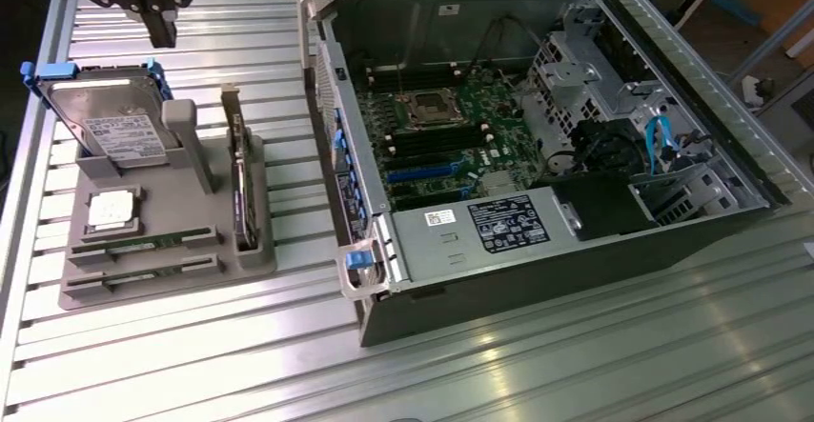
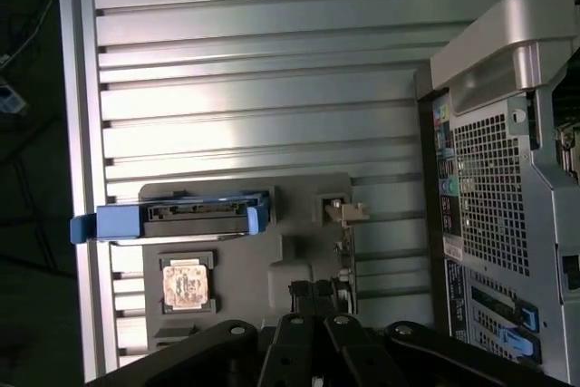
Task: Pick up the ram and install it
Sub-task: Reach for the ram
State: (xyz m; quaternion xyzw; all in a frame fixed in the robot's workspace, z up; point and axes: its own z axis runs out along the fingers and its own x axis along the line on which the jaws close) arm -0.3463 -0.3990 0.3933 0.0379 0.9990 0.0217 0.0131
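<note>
Two ram sticks lie in slots at the near end of the grey holder [image 1: 261,260]: one ram [image 1: 143,243] and, just in front of it, a second ram [image 1: 133,276]. Both are thin green boards. My gripper [image 1: 162,33] hangs high over the table beyond the holder's far end, in the exterior view's upper left. It is shut, nothing is held, and it is well apart from both sticks. In the wrist view the gripper [image 2: 317,295] looks down on the holder [image 2: 294,251], with its dark linkages covering the holder's near end.
The holder also carries a silver hard drive with blue clips [image 1: 109,117] [image 2: 172,217], a CPU [image 1: 112,209] [image 2: 188,283] and an upright expansion card [image 1: 238,170]. The open computer case [image 1: 750,170] [image 2: 507,178] lies to the exterior view's right, with its motherboard [image 1: 439,127] exposed. All rests on a ribbed metal table [image 1: 535,365].
</note>
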